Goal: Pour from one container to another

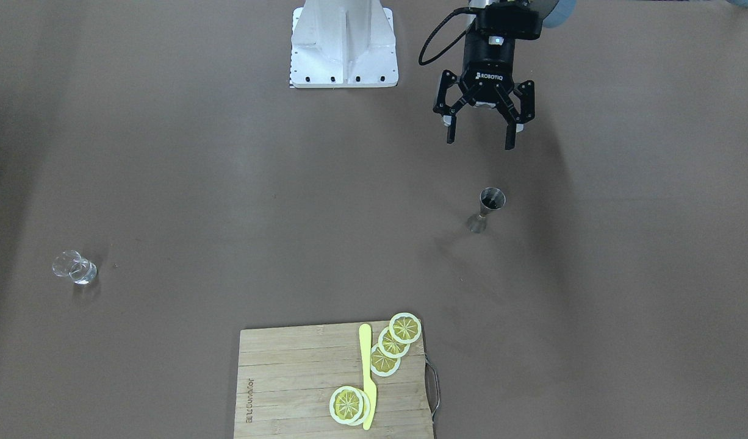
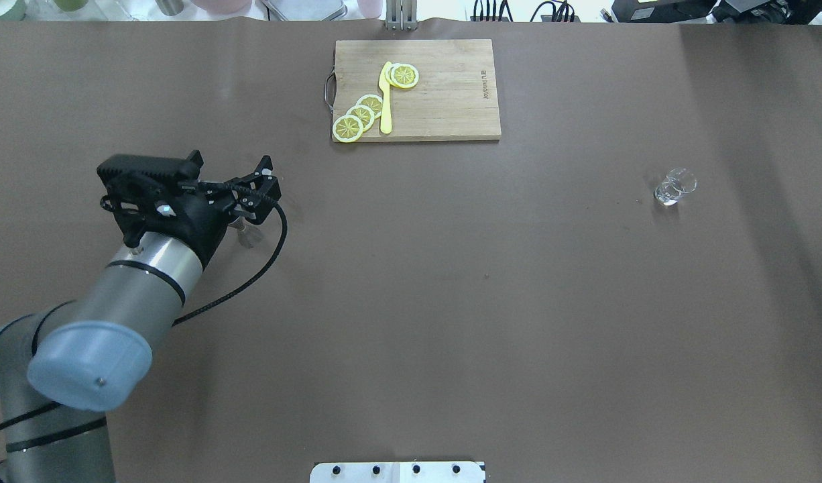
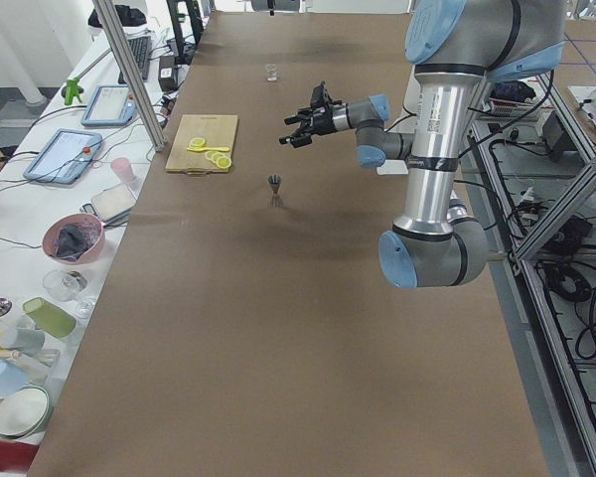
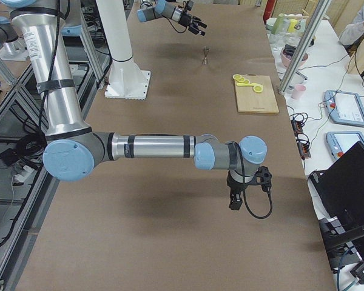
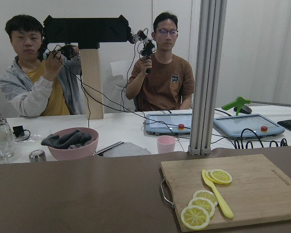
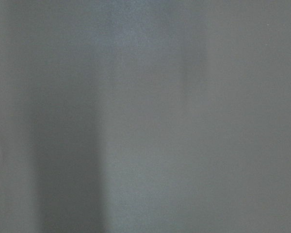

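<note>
We start close to the robot. Its white base sits at the near edge of the brown table.

A little way out, on the robot's left side, the left gripper hangs in the air over the table. Its two black fingers are spread wide and hold nothing.

Just past the fingertips stands the small metal jigger. It is upright on the table, with its open cup facing up. The gripper is above it and does not touch it.

About as far out, but way over on the robot's right side, stands the little clear glass. It is alone on the table and well apart from the jigger.

We see the right gripper only from the side. It points down, low over the table. We cannot tell if its fingers are apart or together. Its own camera shows only grey blur.

At the far edge lies a wooden cutting board. On it are lemon slices and a yellow knife.

Past the table, two people sit behind a white desk with a pink bowl and a pink cup.
</note>
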